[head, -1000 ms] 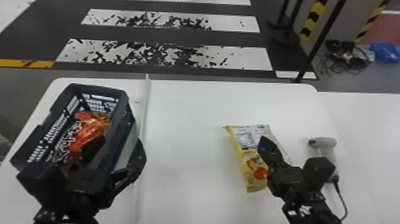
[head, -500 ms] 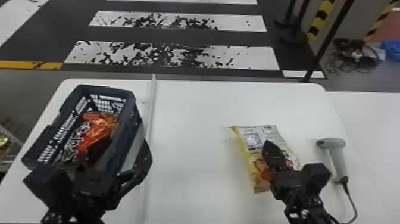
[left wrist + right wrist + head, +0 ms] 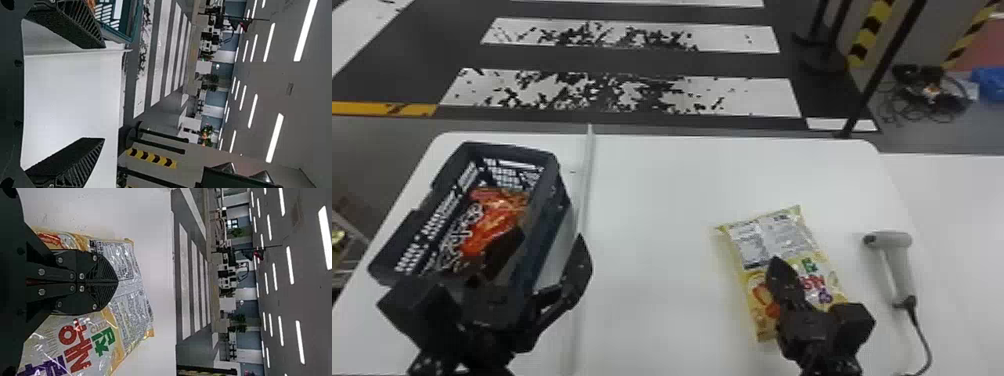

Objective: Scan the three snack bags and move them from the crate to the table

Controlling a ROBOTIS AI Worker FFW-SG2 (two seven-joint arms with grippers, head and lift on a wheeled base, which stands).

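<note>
One broad open stretch of white table lies between the left gripper, near left, and the right gripper, near right. The left one's fingers stand wide apart, nothing between them, one overlapping the crate's near right part in the head view, the other over the tabletop. The right one's are closed together, with nothing visible pinched; they hang over the yellow snack bag, which lies on the table, and whether they touch it I cannot tell. Just right of the bag is the handheld barcode scanner, its cable running nearward. On the left, the dark plastic crate holds a red-orange snack bag; a raised pale strip runs near to far beside its right wall. Beyond the crate comes the table's far edge, then the white-striped floor.
</note>
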